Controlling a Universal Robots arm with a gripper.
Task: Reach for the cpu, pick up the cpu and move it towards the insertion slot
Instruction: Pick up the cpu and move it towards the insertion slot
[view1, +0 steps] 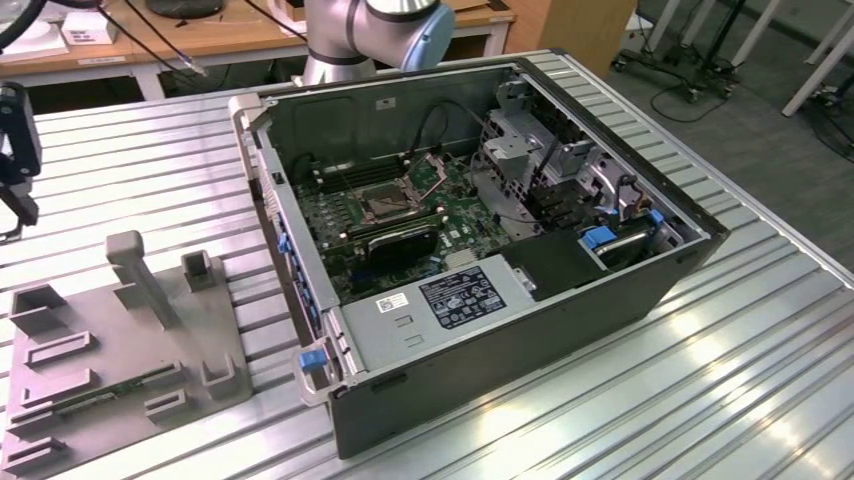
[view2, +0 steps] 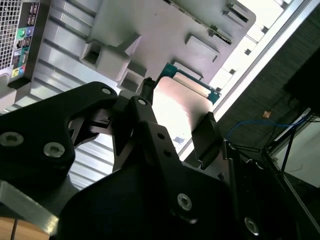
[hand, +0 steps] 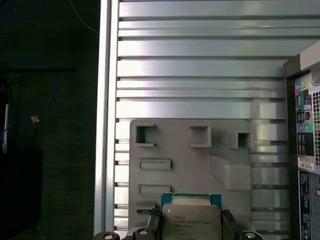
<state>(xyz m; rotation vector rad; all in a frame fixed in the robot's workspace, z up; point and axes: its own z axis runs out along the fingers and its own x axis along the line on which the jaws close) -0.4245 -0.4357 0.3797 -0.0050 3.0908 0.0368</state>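
cpu: you see it (hand: 192, 221) in the first wrist view as a flat square chip, silvery-white metal lid with small dark print, thin teal-green rim at its far edge; in the second wrist view (view2: 176, 102) the lid is glare-washed, teal edge showing.
cpu position: held up between the gripper's fingers, above the grey tray (hand: 190, 165), well apart from the computer case (view1: 534, 250).
gripper: you see it (hand: 192, 226) in both wrist views, black fingers (view2: 206, 136) on opposite edges of the chip.
jaws: closed onto the cpu, spread only as wide as the chip.
gripper location: at the exterior view's left edge (view1: 11, 150), above the tray.
insertion slot: square socket (view1: 379, 204), dark centre, shiny metal frame, on the green motherboard inside the open case.
tray: grey plastic, raised posts and rectangular recesses, lying on the table beside the case.
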